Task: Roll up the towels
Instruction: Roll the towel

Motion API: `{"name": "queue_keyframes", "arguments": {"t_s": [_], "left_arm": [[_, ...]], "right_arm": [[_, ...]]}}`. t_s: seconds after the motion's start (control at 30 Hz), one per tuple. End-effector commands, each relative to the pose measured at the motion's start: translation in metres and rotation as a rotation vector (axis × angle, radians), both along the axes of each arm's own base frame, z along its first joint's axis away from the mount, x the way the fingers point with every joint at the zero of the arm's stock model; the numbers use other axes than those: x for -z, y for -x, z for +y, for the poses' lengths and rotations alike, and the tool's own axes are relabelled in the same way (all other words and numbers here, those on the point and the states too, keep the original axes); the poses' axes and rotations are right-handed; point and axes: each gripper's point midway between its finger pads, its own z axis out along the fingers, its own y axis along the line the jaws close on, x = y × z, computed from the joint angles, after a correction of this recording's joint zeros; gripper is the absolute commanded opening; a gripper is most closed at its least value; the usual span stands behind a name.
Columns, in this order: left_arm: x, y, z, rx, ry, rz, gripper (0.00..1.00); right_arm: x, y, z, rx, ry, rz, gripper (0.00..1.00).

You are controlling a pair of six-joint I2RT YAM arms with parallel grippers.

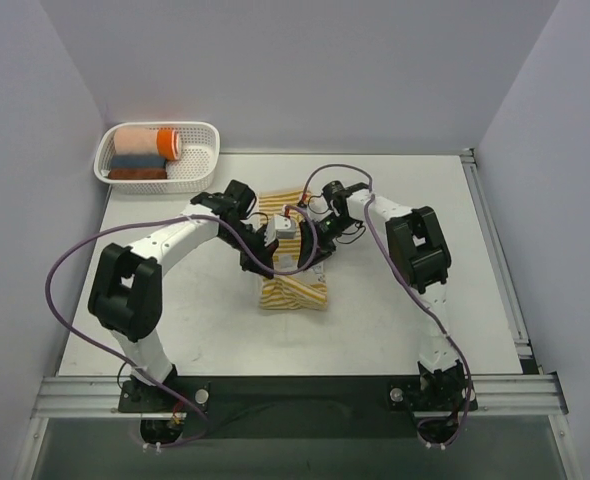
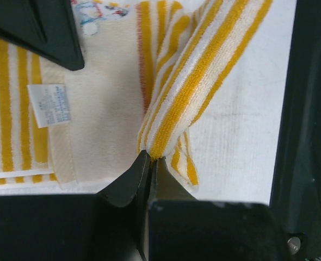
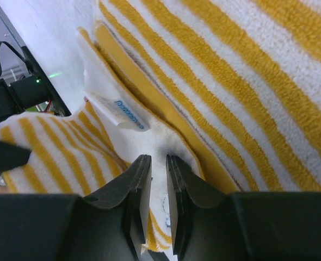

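Yellow-and-white striped terry towel (image 1: 293, 292) is lying partly folded in the middle of the white table (image 1: 175, 330), between my two arms. My left gripper (image 2: 149, 157) is pinching tight on a raised ridge of the cloth, with the stripes running up and away from the tips. My right gripper (image 3: 158, 163) is showing a narrow gap with the pale hem in it, and I cannot tell whether it is gripping. To roll well, I judge I should be holding both sides level, pulling the fold taut and turning it over evenly so the roll is not going crooked. The towel is looking thick and soft, with a small white care label (image 2: 49, 103) on its cream band and a bit of cartoon print (image 2: 95, 10) at the edge.
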Motion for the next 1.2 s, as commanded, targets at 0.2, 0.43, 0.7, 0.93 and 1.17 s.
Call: {"name": "queue_keyframes", "arguments": {"t_s": [0.2,0.43,0.7,0.93,1.17], "left_arm": [[-0.009,-0.042,-0.008,-0.059,0.081,0.042,0.04],[0.011,-0.067,-0.006,-0.129,0.081,0.132,0.06],[0.039,-0.109,0.004,-0.294,0.095,0.318,0.09],[0.061,-0.120,0.009,-0.342,0.066,0.396,0.13],[0.069,-0.119,0.012,-0.363,0.051,0.427,0.15]], "right_arm": [[-0.069,-0.054,-0.018,0.100,-0.056,-0.146,0.22],[-0.112,-0.058,-0.041,0.145,-0.180,-0.169,0.54],[-0.124,-0.028,-0.052,0.102,-0.249,-0.184,0.80],[-0.091,-0.002,-0.037,0.043,-0.215,-0.117,0.75],[-0.059,0.020,-0.015,0.006,-0.152,-0.087,0.65]]}}
